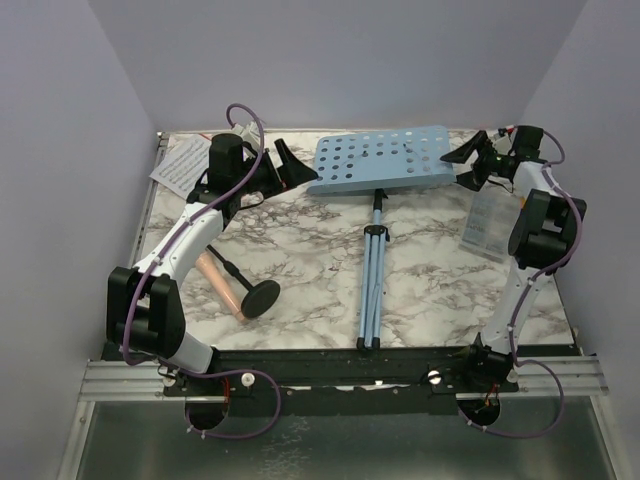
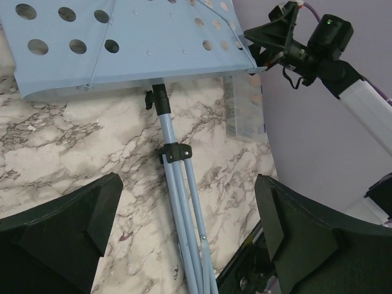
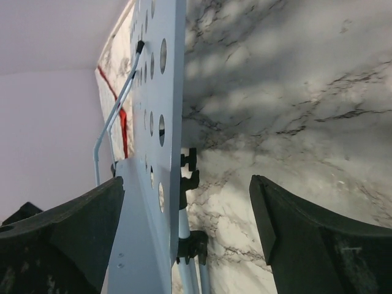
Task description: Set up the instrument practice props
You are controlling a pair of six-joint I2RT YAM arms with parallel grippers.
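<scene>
At the far left corner of the marble table [image 1: 300, 250], white sheet music [image 1: 178, 165] lies flat, partly hidden by the left arm, and nearer the front a pinkish-beige microphone [image 1: 218, 283] lies on its side with its round black base [image 1: 260, 298] tipped up. Just right of the sheet music, the left gripper [image 1: 285, 165] hovers beside the left edge of the light blue perforated music stand [image 1: 380, 160], its 2 fingers [image 2: 61, 226] spread wide and holding nothing. That stand lies flat down the middle, desk at the far end, folded tripod legs [image 1: 370, 290] pointing to the near edge. At the desk's right corner the right gripper [image 1: 462, 158] is spread apart, the desk edge between its fingers [image 3: 306, 233]; contact cannot be told. A thin red line [image 3: 122, 116] shows beyond the desk. A small clear box [image 1: 490, 225] lies by the right arm
</scene>
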